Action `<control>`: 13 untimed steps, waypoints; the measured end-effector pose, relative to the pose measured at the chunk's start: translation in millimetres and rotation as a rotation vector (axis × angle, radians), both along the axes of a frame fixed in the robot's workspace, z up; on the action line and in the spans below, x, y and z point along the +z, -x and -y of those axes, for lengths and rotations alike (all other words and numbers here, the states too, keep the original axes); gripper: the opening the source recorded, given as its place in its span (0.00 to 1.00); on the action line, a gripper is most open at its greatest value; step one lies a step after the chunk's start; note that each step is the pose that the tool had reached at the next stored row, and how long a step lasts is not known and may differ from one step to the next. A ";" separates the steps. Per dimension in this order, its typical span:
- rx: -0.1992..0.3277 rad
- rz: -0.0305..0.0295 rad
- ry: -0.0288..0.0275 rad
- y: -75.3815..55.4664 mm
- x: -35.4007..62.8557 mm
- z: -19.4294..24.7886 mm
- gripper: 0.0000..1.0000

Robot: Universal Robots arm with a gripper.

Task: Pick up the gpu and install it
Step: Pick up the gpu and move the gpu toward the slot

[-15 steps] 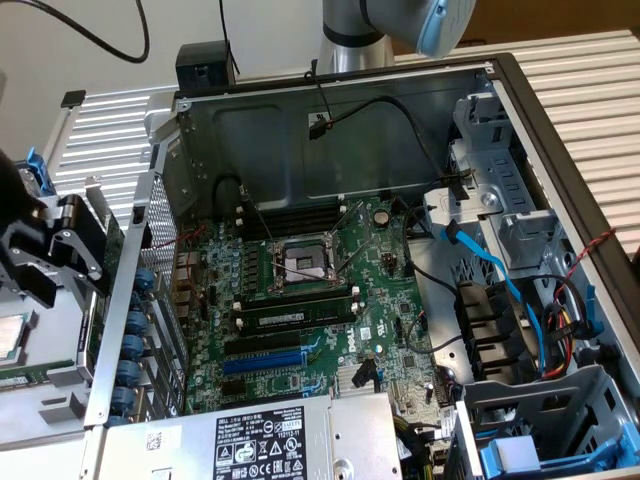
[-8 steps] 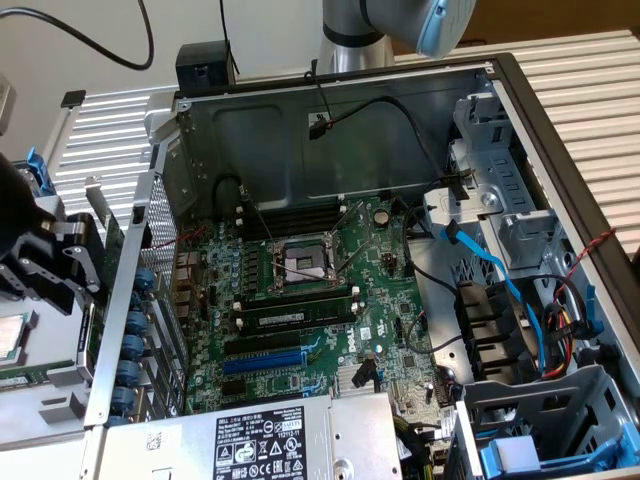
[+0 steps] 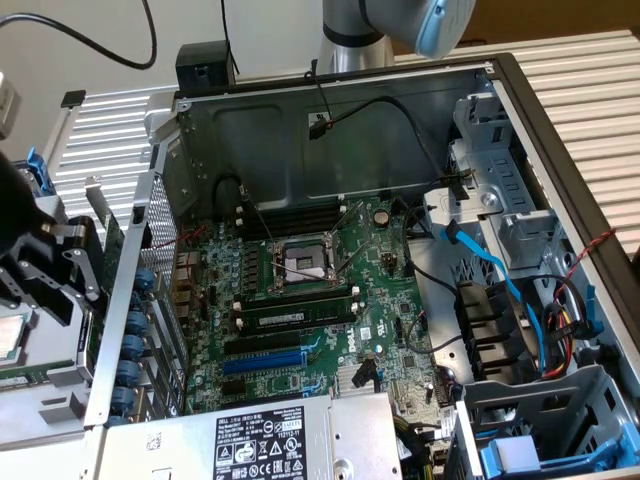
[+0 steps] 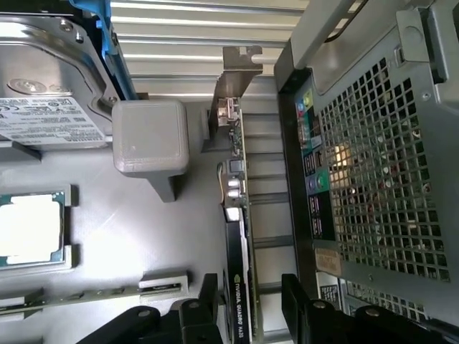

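One gpu (image 4: 237,251) stands edgewise between jaws of the open, empty end effector (image 4: 249,288).

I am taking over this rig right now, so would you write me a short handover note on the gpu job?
Gripper: open, with a finger on either side of the gpu, not closed on it.
Gpu: standing on edge on the grey surface outside the computer case, next to its perforated wall.
Done: gripper placed around the card.
Left: card not yet grasped, lifted or installed; the blue slot on the motherboard is bare.
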State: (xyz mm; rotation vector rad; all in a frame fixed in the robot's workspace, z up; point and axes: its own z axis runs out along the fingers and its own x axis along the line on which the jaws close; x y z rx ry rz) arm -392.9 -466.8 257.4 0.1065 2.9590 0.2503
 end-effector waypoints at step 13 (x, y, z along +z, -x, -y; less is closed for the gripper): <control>0.000 0.0139 0.0065 0.6 -17.3 -33.3 0.48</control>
